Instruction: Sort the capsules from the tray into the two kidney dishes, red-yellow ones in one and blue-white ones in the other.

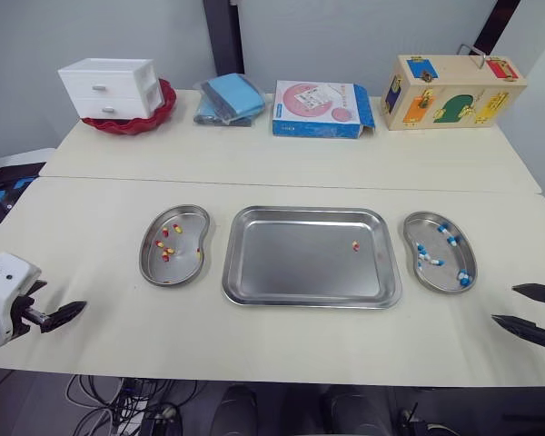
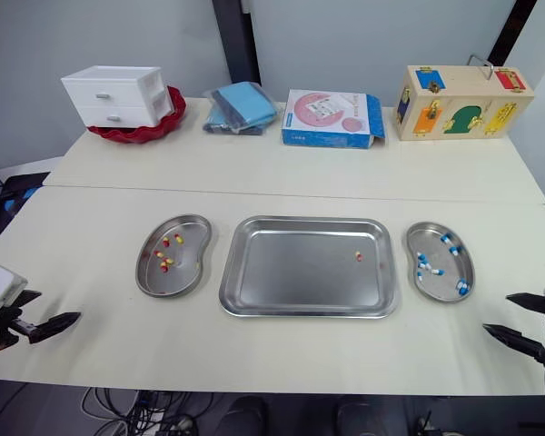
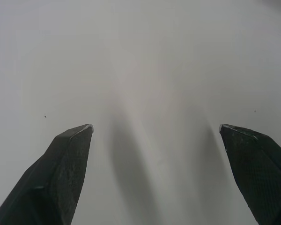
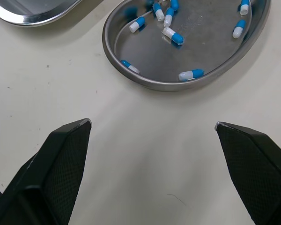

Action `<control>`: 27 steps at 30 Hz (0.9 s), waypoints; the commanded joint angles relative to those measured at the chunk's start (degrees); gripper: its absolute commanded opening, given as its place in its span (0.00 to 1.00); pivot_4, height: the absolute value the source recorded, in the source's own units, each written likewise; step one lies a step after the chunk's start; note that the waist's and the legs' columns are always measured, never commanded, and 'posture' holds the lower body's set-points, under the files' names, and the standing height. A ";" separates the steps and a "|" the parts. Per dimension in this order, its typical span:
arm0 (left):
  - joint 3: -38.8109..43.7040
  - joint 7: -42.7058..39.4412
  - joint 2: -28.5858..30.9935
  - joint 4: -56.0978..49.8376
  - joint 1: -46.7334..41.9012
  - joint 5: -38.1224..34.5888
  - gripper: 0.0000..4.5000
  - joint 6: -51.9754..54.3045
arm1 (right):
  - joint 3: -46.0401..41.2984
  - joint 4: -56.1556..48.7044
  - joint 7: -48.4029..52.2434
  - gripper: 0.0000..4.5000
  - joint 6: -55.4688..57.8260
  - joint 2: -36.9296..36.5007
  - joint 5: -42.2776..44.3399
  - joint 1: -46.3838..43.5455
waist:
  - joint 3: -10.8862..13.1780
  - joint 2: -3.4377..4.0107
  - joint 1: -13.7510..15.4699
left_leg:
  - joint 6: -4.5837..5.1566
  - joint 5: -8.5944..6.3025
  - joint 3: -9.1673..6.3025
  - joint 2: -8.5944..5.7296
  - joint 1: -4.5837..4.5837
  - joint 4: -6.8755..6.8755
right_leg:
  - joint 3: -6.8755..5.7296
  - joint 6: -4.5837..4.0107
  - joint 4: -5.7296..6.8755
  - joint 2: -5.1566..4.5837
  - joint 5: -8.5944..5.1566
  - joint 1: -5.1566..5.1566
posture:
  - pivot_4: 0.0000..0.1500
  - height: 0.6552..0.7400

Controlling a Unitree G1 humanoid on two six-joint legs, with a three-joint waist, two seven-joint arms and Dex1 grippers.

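Observation:
The steel tray [image 1: 291,268] lies in the middle of the near table with a single red-yellow capsule [image 1: 355,246] near its right side. To its left, a kidney dish [image 1: 185,263] holds several red-yellow capsules [image 1: 166,247]. The kidney dish [image 1: 443,272] on the right holds several blue-white capsules [image 4: 172,36]. My left gripper [image 1: 65,304] is open and empty over bare table at the front left. Open and empty too, my right gripper [image 1: 504,303] hovers just in front of the right dish [image 4: 201,51].
On the far table stand a white drawer box [image 1: 109,88] on a red dish [image 1: 136,120], a blue packet [image 1: 231,98], a pink-blue box [image 1: 320,108] and a wooden lock box [image 1: 450,91]. The near table's front edge runs close under both grippers.

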 commanded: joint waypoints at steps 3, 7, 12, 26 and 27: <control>2.88 0.72 -0.30 -2.29 1.41 -0.72 1.00 0.08 | 0.62 1.16 1.17 1.00 -0.83 -0.82 -0.65 -2.98 | 0.00 0.01 -0.03 | 0.00 0.00 0.00 0.01 0.01 0.01 | -0.01 0.00 0.00 0.00 0.00 0.01 | 1.00 1.00; 3.44 0.56 -0.01 -2.89 1.98 -1.03 1.00 0.30 | 0.73 1.58 1.94 1.00 -1.17 -0.70 -1.11 -3.33 | 0.00 0.01 -0.01 | 0.00 0.00 0.00 0.00 0.00 0.00 | -0.01 0.00 0.00 0.00 0.00 0.01 | 1.00 1.00; 2.93 -0.11 0.39 -4.50 2.39 -1.20 1.00 0.78 | 0.00 -0.24 2.52 1.00 -1.85 0.66 -0.57 -2.08 | 0.00 0.01 0.02 | 0.00 0.00 -0.02 0.00 0.01 0.01 | -0.03 0.00 0.00 0.00 0.00 0.02 | 1.00 1.00; -16.28 -3.16 -1.71 -21.52 -16.02 -6.34 1.00 8.69 | 3.63 -26.37 -2.24 1.00 -15.97 27.76 8.27 8.05 | -0.08 0.04 0.42 | -0.02 0.01 -0.23 0.02 0.00 0.04 | -0.22 0.00 0.04 0.03 0.00 0.15 | 1.00 1.00; -17.91 -3.56 -2.02 -21.80 -17.91 -6.62 1.00 9.24 | 4.60 -26.92 -2.55 1.00 -16.85 28.90 7.58 8.88 | -0.08 0.07 0.46 | -0.02 0.01 -0.27 0.01 0.00 0.05 | -0.25 -0.01 0.05 0.03 0.00 0.16 | 1.00 1.00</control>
